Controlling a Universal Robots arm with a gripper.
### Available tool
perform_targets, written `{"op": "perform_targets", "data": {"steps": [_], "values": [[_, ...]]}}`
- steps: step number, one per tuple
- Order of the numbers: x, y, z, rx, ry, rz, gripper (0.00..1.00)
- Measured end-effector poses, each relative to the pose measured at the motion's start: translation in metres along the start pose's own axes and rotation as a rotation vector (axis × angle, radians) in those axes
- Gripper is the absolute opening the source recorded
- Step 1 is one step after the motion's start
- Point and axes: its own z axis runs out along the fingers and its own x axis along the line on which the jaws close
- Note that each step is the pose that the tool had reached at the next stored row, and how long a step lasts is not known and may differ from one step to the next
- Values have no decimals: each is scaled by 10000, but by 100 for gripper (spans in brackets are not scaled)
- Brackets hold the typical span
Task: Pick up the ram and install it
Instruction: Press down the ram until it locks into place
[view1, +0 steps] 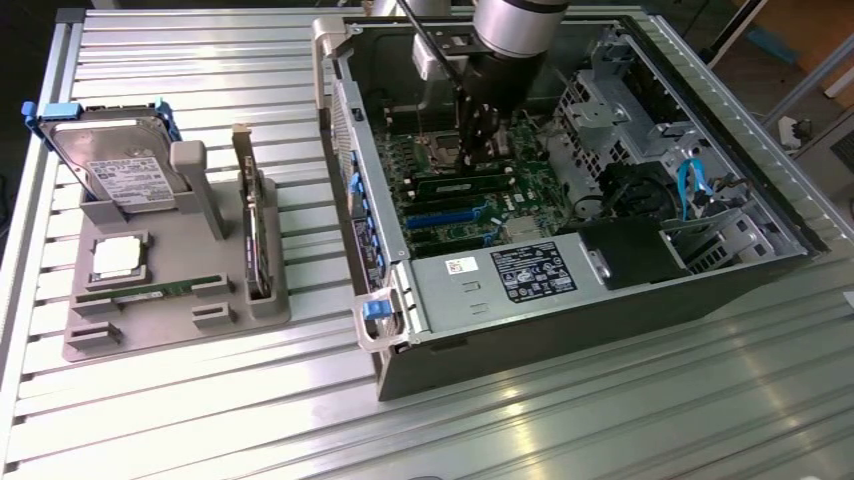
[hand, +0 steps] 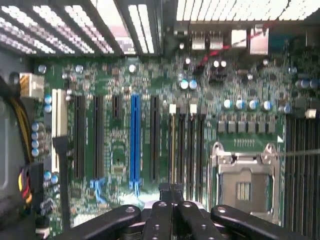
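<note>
My gripper (view1: 474, 148) reaches down into the open computer case (view1: 441, 320), with its fingertips close over the motherboard (view1: 534, 185). A ram (view1: 461, 186), green with dark chips, lies along the memory slots just below the fingertips. I cannot tell whether they touch it. In the wrist view the gripper (hand: 170, 190) is shut with nothing between its fingers, in line with the memory slots (hand: 187, 145). A second green ram stick (view1: 134, 292) lies in the grey holder (view1: 174, 325) at the exterior view's left.
The grey holder also carries a hard drive (view1: 114, 165), a square silver processor (view1: 118, 257) and a dark expansion card (view1: 254, 230). Beside the memory slots sits the processor socket (hand: 243, 187). A drive cage (view1: 607, 110) and blue cable (view1: 690, 185) crowd the case's right.
</note>
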Motion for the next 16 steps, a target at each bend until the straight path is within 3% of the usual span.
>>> {"op": "perform_targets", "data": {"steps": [2, 6, 16], "values": [[-4, 301, 17, 8, -1, 1, 11], [-5, 430, 22, 8, 0, 2, 11], [-7, 454, 72, 9, -2, 1, 11]]}}
